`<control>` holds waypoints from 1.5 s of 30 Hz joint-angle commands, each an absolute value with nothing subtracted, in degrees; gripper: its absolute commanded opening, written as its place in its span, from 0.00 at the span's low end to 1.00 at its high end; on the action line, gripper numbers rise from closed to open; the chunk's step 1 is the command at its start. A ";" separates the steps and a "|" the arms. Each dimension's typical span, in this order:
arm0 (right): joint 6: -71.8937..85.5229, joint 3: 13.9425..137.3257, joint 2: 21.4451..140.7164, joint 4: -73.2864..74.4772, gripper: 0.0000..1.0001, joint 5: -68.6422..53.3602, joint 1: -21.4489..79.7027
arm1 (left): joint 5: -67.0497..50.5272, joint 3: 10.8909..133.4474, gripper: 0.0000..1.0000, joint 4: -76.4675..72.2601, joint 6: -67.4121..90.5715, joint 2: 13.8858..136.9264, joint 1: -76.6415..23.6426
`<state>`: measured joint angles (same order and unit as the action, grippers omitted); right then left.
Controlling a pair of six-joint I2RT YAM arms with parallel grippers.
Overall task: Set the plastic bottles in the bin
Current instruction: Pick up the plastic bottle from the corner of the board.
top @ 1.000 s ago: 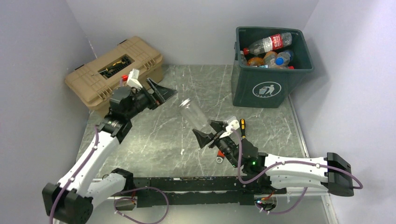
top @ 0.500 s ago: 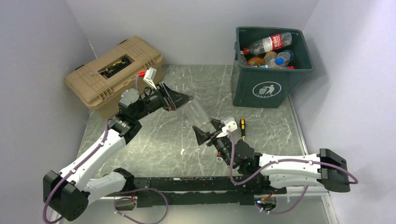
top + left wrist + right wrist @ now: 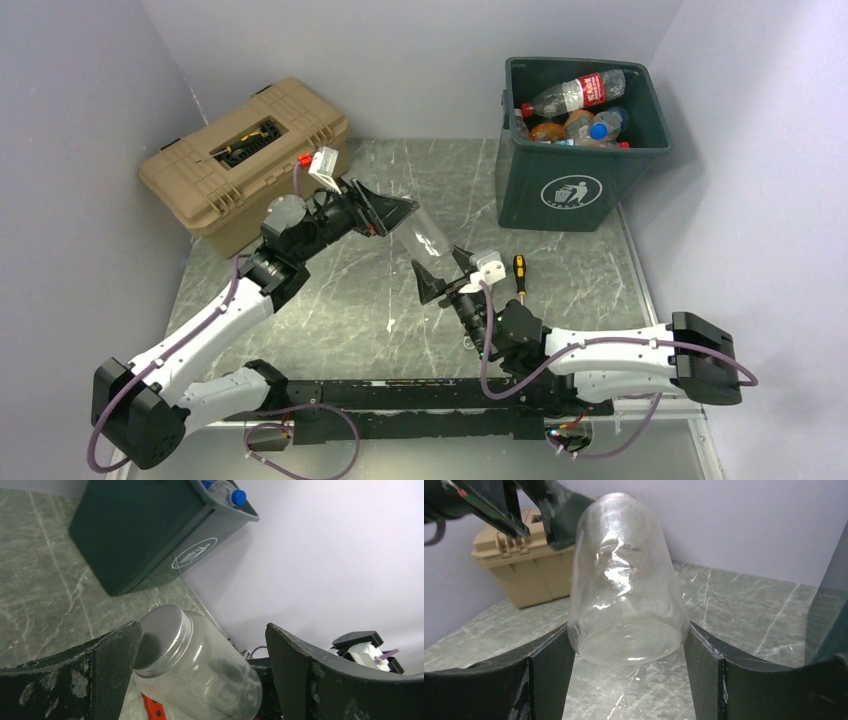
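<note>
- While the plastic bottles (image 3: 580, 110) lie heaped inside the bin (image 3: 570, 190) at the far right corner of the table (image 3: 340, 300), another item is being handled
- A clear jar (image 3: 425, 237), silver-lidded, is clamped at its base by the right gripper (image 3: 447, 268) and held tilted off the table
- Its lidded end is straddled by the left gripper (image 3: 393, 214), jaws spread wide, nothing clamped
- A tan toolbox (image 3: 245, 150) is seen far left

Dark green bin (image 3: 583, 190) heaped with plastic bottles (image 3: 575, 120), well apart from our right claw (image 3: 450, 270).
We see it upright on the surface, beyond the claw and to its right, white litter symbol facing us; a clear red-labelled bottle (image 3: 580, 93) lies across the top, above an orange bottle (image 3: 547, 131) and a blue-capped bottle (image 3: 606, 126).
</note>
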<state>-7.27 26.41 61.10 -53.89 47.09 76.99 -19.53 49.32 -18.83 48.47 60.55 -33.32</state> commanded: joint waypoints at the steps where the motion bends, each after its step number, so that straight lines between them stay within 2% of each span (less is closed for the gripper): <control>1: -9.50 28.71 57.93 -61.64 0.00 44.68 78.40 | -16.17 47.34 0.99 -13.63 47.50 56.29 -35.86; 6: -9.31 27.39 55.15 -60.36 0.00 44.56 78.99 | -10.84 48.41 0.99 -10.00 45.45 52.95 -35.88; 11: -10.05 27.94 56.00 -61.90 0.00 43.79 79.10 | -15.84 49.53 0.99 -12.70 48.32 55.51 -35.84; 19: -10.55 27.98 59.30 -67.43 0.00 41.34 79.19 | -27.52 48.17 1.00 -25.81 56.68 62.33 -36.01; 22: -10.54 28.34 60.67 -67.05 0.00 41.16 79.19 | -29.79 48.05 0.96 -29.62 58.66 63.93 -36.31; 26: -10.70 28.21 61.34 -65.34 0.00 42.42 79.19 | -30.22 48.16 0.81 -29.89 57.70 63.63 -36.60; 28: -10.64 28.28 61.65 -63.81 0.00 43.04 79.19 | -30.57 48.24 0.66 -29.75 56.99 63.38 -36.71; 32: -8.32 29.52 60.43 -55.55 0.00 42.99 79.19 | -31.16 49.14 0.44 -28.33 54.73 62.90 -36.61; 33: -6.84 30.30 59.56 -51.06 0.10 42.30 79.19 | -31.47 49.75 0.39 -26.96 53.48 62.75 -36.65; 35: -2.95 31.63 56.50 -41.25 0.49 38.53 79.10 | -32.11 51.87 0.30 -24.07 50.69 62.23 -36.63; 37: -0.45 33.16 53.69 -32.39 0.88 33.19 79.10 | -32.25 54.08 0.25 -19.90 47.03 61.72 -36.65; 38: 1.38 34.64 52.42 -25.02 0.98 30.63 79.06 | -32.22 55.43 0.25 -17.58 45.07 61.56 -36.64; 42: 7.09 42.21 47.67 -5.72 1.00 16.99 77.64 | -35.70 61.68 0.24 -8.13 35.08 61.94 -36.52; 45: 11.98 45.97 43.96 2.75 1.00 3.58 72.98 | -41.08 65.70 0.24 -2.60 29.22 62.70 -36.56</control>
<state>3.33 39.59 48.99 -15.09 24.58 76.93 -33.82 59.90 -10.00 40.73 63.53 -36.27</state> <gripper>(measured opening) 0.997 0.774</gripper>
